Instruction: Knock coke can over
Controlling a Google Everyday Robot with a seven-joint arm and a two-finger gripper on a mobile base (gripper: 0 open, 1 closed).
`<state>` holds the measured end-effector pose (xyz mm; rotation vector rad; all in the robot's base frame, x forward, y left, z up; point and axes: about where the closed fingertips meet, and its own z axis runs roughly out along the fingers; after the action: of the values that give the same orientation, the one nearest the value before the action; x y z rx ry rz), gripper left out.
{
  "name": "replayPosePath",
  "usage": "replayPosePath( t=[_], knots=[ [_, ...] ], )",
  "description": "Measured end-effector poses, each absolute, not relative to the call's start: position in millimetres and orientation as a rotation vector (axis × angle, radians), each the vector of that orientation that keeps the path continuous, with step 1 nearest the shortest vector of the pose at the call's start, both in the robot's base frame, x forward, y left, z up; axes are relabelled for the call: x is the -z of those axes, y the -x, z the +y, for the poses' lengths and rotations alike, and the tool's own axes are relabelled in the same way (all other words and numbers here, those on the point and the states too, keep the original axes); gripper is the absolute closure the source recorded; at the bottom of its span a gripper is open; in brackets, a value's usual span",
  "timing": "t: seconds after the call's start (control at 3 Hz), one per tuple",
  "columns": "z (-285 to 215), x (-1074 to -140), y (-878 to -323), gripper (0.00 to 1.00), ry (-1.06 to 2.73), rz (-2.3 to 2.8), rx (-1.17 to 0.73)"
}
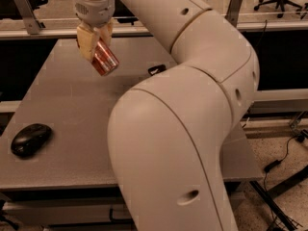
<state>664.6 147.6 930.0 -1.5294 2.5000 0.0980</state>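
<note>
Plastic, smooth and cream-coloured, is filling most of the view: the robot's thick rounded arm is bending across the matte grey rectangular table and covering its right part. Over the far part of the table, the tan two-finger gripper is opening around the small red-orange aluminium coke can. The can is leaning tilted above the tabletop, its upper end hidden between the fingers; whether its lower end is touching the surface is hard to tell. A glossy black oval computer mouse is lying near the front left edge. A small flat black object is peeking out behind the arm, mostly hidden.
</note>
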Motion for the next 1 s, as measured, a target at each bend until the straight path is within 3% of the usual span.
replayPosePath(
  t=[0.67, 1.0],
  knots=[
    [157.1, -917.4, -668.4, 0.06, 1.595, 2.5, -0.065],
    [174.6, -908.1, -681.9, 0.0, 1.591, 2.448, -0.095]
  ],
)
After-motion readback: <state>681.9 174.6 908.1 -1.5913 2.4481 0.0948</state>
